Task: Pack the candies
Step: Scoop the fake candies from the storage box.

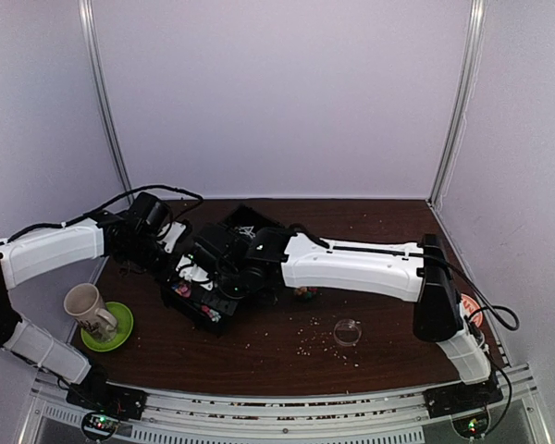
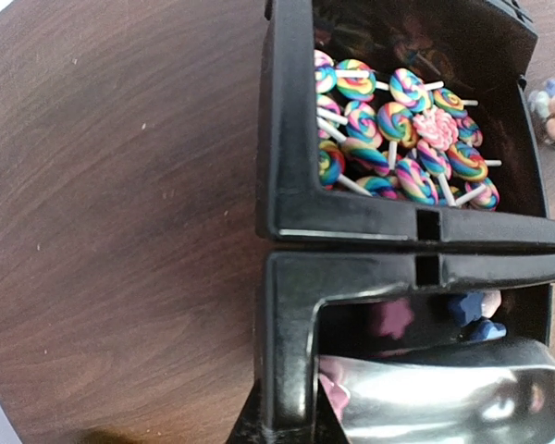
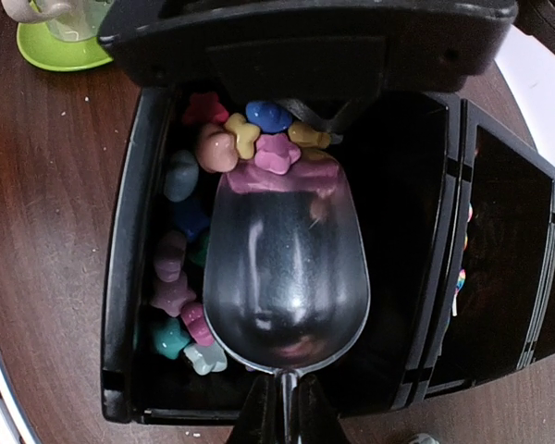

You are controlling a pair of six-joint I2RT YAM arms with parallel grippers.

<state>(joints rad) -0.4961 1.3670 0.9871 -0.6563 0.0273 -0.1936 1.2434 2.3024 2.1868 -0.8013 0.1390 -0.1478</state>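
The small pastel candies (image 3: 259,148), pink, yellow, blue and teal pieces shaped like stars and bones, lie in the end compartment of a black plastic divided tray (image 3: 120,277). Most are heaped at its far end, and the rest are strung along its left wall. A shiny metal scoop (image 3: 287,268) lies among them. Its front lip is pushed against the heap, and its bowl shows only reflections.

In the neighbouring compartment, behind one dividing wall, rainbow swirl lollipops (image 2: 398,139) on white sticks are packed close, with one pink-and-white lollipop (image 2: 435,128) among them. A few more pastel pieces (image 2: 553,111) sit just outside the tray's far side (in what looks like a small clear holder, cut off by the edge of the left wrist view).

The right gripper (image 3: 282,412) has its jaws clamped narrow on the scoop's thin handle, above the tray's near wall. The left gripper (image 1: 176,254) is at a wall of the pastel candies' compartment with its jaws closed. Whether they pinch the tray's wall cannot be told.

The tray stands left of centre on a dark brown wooden table (image 1: 388,231). Near it are scattered pale crumbs (image 1: 310,344) and a small clear round dish (image 1: 347,331), apart from the tray. A beige cup (image 1: 88,305) stands on a lime-green saucer (image 1: 120,328) at the table's left edge.
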